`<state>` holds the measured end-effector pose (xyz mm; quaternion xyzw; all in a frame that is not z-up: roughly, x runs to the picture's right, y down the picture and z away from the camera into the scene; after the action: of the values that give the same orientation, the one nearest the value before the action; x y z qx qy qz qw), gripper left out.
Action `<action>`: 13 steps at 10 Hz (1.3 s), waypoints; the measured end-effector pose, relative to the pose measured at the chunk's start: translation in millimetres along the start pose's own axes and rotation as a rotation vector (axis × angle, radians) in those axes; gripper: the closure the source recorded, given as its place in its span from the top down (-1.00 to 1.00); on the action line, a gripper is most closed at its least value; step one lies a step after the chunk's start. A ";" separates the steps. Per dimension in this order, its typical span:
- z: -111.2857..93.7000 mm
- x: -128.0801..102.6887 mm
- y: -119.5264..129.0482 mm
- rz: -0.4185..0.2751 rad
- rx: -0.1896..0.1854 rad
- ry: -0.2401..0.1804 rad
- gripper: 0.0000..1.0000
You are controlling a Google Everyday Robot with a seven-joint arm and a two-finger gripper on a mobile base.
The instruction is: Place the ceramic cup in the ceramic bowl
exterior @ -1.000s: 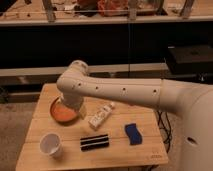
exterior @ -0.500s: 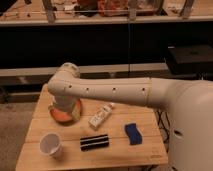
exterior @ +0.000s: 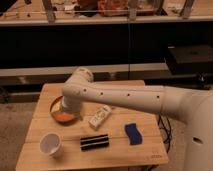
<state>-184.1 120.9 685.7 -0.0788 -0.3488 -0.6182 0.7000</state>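
The ceramic cup (exterior: 51, 144) is small, white and round, and stands upright near the front left corner of the wooden table (exterior: 145, 156). The ceramic bowl (exterior: 61, 116) is orange-red inside with a dark brown rim, and sits behind the cup at the table's left side. My white arm reaches in from the right, bends at its elbow and drops in front of the bowl, hiding the bowl's right half. My gripper (exterior: 70, 111) is at the arm's lower end over the bowl, well apart from the cup, and most of it is hidden by the arm.
A white rectangular block (exterior: 100, 116) lies right of the bowl. A black bar (exterior: 95, 142) lies in front of it, right of the cup. A blue sponge (exterior: 132, 134) lies further right. Dark shelving stands behind the table.
My arm's elbow has stayed at about the same place over the bowl, covering about as much of it. The cup and the other objects have not moved.
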 end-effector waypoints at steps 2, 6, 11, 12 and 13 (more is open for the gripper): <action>7.9 -9.8 4.1 -0.068 0.002 -0.035 0.60; 35.0 -45.5 22.3 -0.152 -0.025 -0.081 0.60; 50.7 -70.9 32.4 -0.234 -0.034 -0.077 0.60; 51.5 -71.3 32.3 -0.236 -0.036 -0.081 0.60; 55.2 -72.1 33.8 -0.234 -0.037 -0.090 0.60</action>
<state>-174.0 216.7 695.3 -0.0780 -0.3753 -0.6978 0.6050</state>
